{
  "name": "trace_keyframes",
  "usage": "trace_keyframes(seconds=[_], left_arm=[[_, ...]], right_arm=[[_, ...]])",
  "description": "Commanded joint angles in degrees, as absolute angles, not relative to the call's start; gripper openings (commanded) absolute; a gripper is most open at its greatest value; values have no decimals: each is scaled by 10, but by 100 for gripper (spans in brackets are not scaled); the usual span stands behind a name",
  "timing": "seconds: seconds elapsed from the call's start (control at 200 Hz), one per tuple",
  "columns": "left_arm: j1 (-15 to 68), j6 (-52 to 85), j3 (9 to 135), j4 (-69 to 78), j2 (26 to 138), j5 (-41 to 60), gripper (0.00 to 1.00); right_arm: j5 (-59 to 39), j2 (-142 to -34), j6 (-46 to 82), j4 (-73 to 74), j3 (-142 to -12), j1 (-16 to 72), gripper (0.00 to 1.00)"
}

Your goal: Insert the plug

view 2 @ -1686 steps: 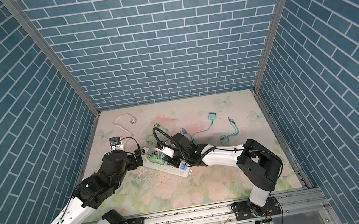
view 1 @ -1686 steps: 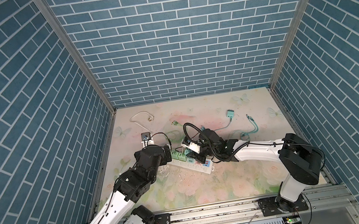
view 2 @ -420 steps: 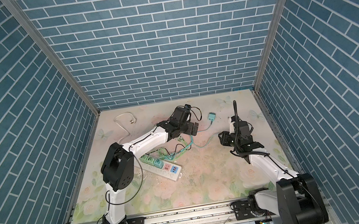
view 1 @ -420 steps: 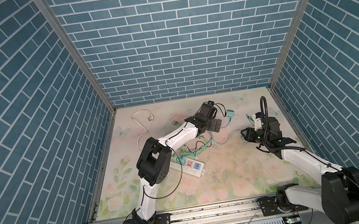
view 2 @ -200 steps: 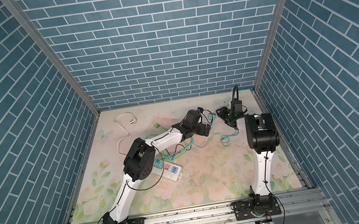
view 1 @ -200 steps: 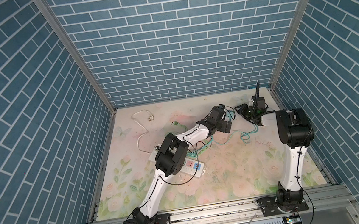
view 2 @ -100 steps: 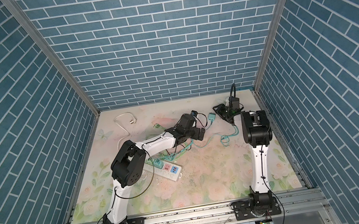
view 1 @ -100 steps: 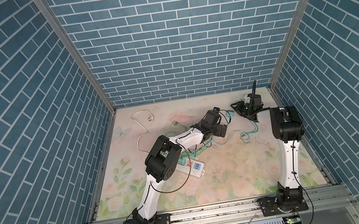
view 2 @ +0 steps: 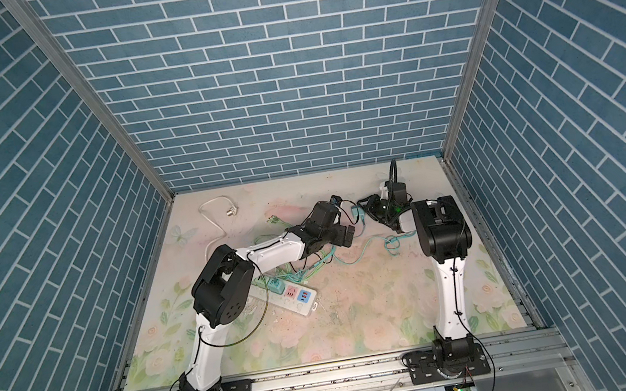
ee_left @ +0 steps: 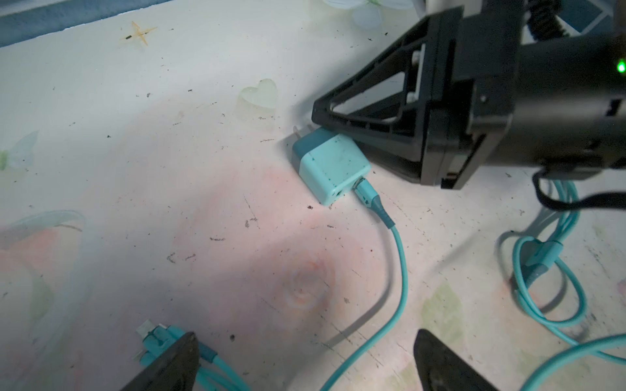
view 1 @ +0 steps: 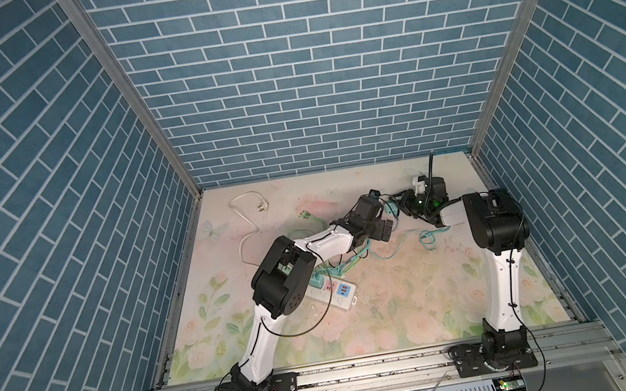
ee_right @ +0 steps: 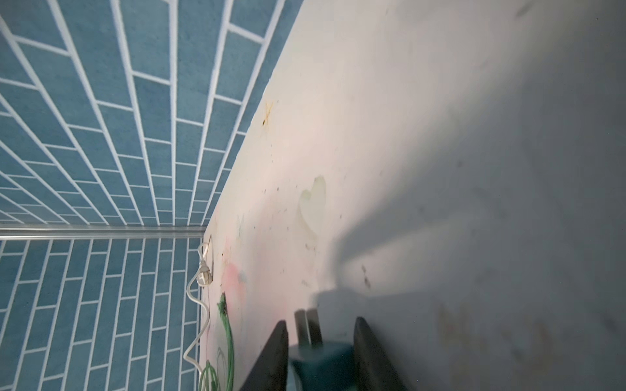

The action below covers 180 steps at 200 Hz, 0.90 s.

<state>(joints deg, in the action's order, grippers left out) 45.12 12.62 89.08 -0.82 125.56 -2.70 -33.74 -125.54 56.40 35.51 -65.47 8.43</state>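
Over the last second the right tool (ee_right: pixel 320 322) had narrowed onto the teal plug (ee_left: pixel 330 169), pinching its 2 sides where it lay on the desk (view 1: pixel 404 309) near the back edge, right of middle. Pickup seemed under way, with insertion still to come. The left tool (ee_left: pixel 305 333) hovered nearby, spread wide and empty, and the power strip (view 1: pixel 334 292) lay well apart.

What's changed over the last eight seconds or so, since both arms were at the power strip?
Both arms left the power strip and reached toward the far right of the table. The right gripper has closed on the teal charger plug, which lies on the table; the left gripper hovers open beside it, holding nothing. The power strip and the white cable shifted a little.
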Motion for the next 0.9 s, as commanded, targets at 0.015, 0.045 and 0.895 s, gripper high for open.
trace_keyframes(seconds=[0.015,0.045,0.895], left_arm=[[447,129,868,5,1233,-27,100],[448,131,866,7,1233,-27,100],[446,219,968,-70,1306,-61,96]], right_arm=[[-345,-1234,610,386,-593,107,34],[-348,-1235,625,407,-582,112,33],[-226,-996,529,285,-424,132,33]])
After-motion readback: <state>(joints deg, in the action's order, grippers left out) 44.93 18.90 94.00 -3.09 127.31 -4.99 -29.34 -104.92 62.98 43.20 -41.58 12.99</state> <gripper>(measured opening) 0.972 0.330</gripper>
